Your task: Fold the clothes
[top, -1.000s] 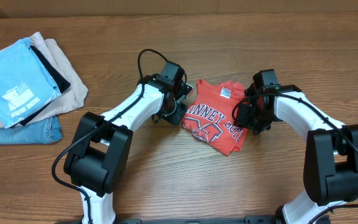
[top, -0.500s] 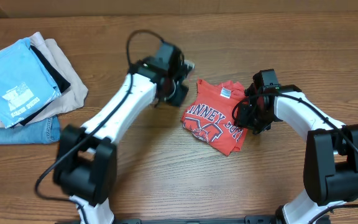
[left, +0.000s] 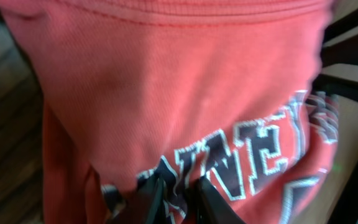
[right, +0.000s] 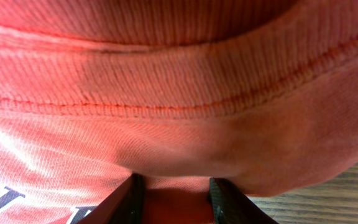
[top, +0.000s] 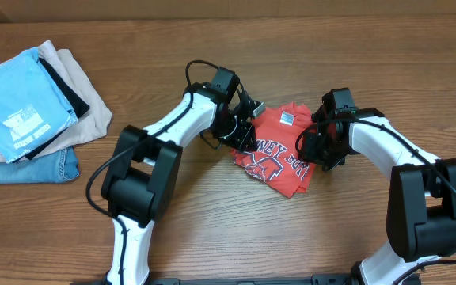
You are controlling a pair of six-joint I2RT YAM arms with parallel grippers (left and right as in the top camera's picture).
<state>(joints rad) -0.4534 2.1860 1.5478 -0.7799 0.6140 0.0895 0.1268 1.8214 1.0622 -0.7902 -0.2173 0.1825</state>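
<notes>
Red cotton fills both wrist views. My left gripper (left: 180,198) sits low on the red T-shirt (top: 278,149). Its two dark fingers (left: 156,200) stand only a little apart, and a wrinkle of the printed cloth lies between them. The picture is smeared, so I cannot tell whether they still pinch it. The dark lettering (left: 260,149) runs just above them.

My right gripper (right: 178,194) stands part open at a fold at the shirt's right edge. A tongue of red cloth lies between its fingers (right: 132,198), below a stitched hem.

What has changed is that, half a second ago, my left arm was lifted up and away from the shirt. It has now come back down to the shirt's left edge, with its jaws opening. The right arm has not moved. I take this as the left letting go of the cloth, ready for another fold or a tidy-up.

From overhead, the shirt lies between the two arms on the wooden table (top: 212,229). It is already a compact bundle, sitting slightly askew, with its white neck tag (top: 286,118) showing at the top. The folding looks well along.

Well apart, at the far left, is a stack of folded garments (top: 70,119) with a light blue shirt (top: 18,103) on top.
</notes>
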